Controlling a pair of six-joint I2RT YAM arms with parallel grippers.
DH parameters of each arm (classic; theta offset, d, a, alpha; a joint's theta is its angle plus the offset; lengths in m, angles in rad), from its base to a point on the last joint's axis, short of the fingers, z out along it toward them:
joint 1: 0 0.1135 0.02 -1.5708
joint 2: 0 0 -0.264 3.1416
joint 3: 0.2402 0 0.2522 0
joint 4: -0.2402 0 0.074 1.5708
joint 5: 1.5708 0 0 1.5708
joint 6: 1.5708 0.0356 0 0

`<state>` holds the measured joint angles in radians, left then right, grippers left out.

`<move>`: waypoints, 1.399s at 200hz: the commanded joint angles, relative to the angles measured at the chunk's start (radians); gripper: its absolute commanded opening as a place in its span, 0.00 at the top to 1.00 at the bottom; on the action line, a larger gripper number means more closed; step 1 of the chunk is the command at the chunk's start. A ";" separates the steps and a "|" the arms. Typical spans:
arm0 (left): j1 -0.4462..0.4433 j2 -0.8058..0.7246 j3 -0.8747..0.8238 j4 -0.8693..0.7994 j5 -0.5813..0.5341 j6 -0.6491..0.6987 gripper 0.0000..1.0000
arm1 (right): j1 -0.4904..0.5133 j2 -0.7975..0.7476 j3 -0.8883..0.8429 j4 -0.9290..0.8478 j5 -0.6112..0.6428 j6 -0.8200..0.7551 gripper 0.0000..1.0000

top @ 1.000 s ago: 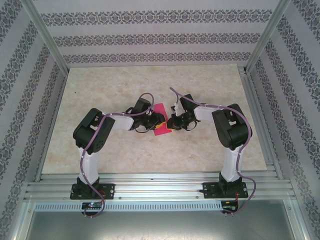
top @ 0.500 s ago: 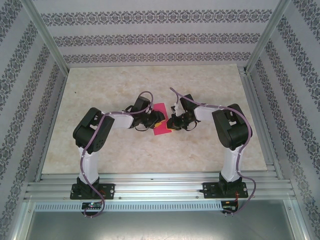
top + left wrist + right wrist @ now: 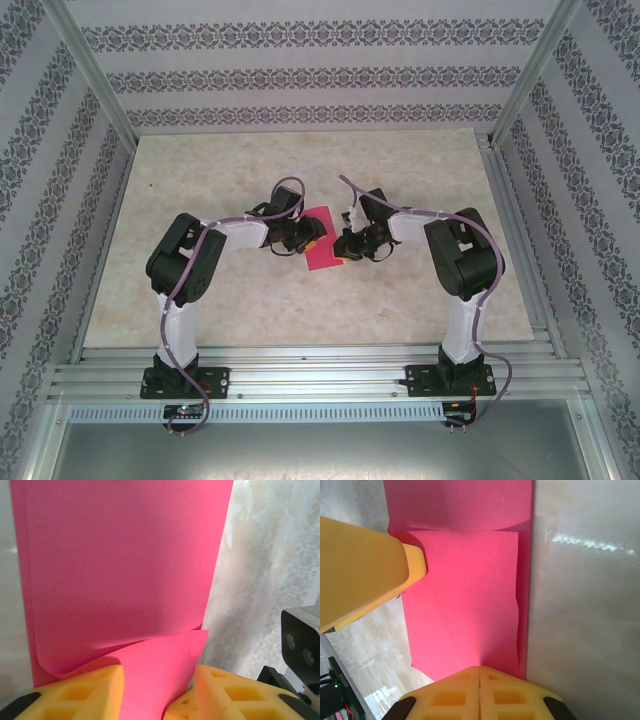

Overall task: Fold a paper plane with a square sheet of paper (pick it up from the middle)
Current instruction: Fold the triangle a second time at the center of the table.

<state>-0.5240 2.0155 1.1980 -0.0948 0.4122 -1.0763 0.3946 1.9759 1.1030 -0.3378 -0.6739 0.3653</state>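
Left wrist: left fingers [image 3: 80, 690] part-open, loose around curled flap [image 3: 160, 665] of square sheet of paper [image 3: 120, 565] lying mid-surface [image 3: 260, 580], right fingers [image 3: 445, 695] closed at its edge, grip unclear; risk is the unpressed flap springing back and skewing the crease.

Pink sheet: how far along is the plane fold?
Early. Done: the sheet is folded over into a narrower strip, with overlapping layers in the right wrist view. In hand: the left gripper, jaws parted, has a curled flap between them. The right gripper, jaws shut, sits at the sheet's edge. Left: no pointed nose or wings yet, so most folds likely remain.
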 commanded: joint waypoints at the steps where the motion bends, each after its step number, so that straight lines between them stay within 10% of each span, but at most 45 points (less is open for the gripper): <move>1: 0.035 0.042 0.018 -0.075 -0.119 0.032 0.54 | -0.001 0.003 -0.037 -0.096 0.088 -0.020 0.93; 137: 0.124 -0.013 0.053 -0.148 -0.166 0.080 0.46 | 0.004 -0.002 -0.026 -0.095 0.082 -0.019 0.93; 280: 0.013 0.042 0.075 0.018 0.091 0.059 0.54 | 0.015 -0.145 0.008 -0.064 -0.004 -0.006 0.88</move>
<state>-0.5110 2.0117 1.2556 -0.0990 0.4797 -1.0023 0.3992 1.8866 1.1038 -0.3817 -0.6647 0.3683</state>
